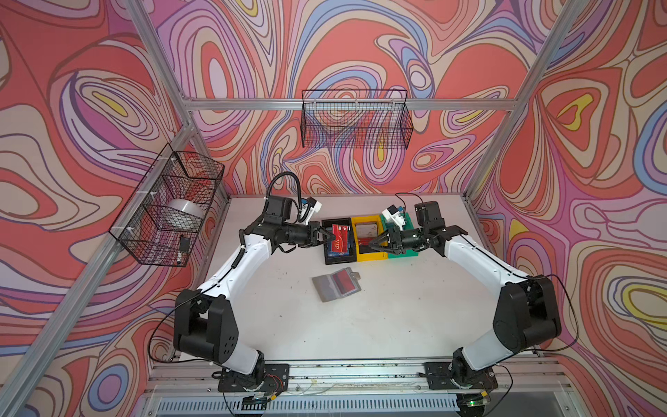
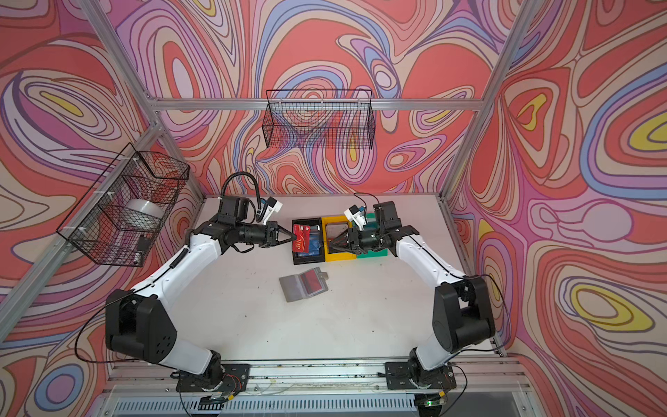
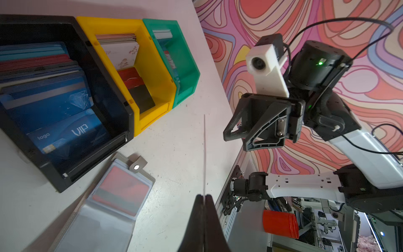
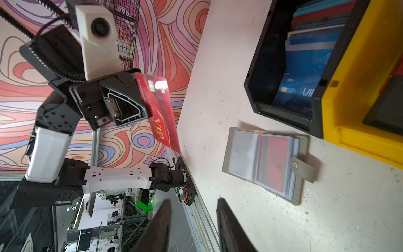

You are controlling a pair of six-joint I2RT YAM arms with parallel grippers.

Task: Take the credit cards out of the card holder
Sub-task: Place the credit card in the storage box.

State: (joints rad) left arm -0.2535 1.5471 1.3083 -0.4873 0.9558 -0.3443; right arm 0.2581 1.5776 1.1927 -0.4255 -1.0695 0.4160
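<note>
Your left gripper (image 1: 332,236) pinches a red card (image 1: 343,241) by its edge over the black bin (image 1: 339,261), likely to drop it. Your right gripper (image 1: 372,245) gapes partway, empty. The card holder (image 1: 327,291) lies open nearby, a second red card (image 1: 342,282) inside.

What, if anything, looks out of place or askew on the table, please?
Only the card holder: it lies open and crooked to the bins, with a red card in one sleeve. Nothing looks spilled or damaged.

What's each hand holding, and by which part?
Left hand pinches a red VIP card by one edge, near its chip end. Right hand is open, holding nothing.
</note>
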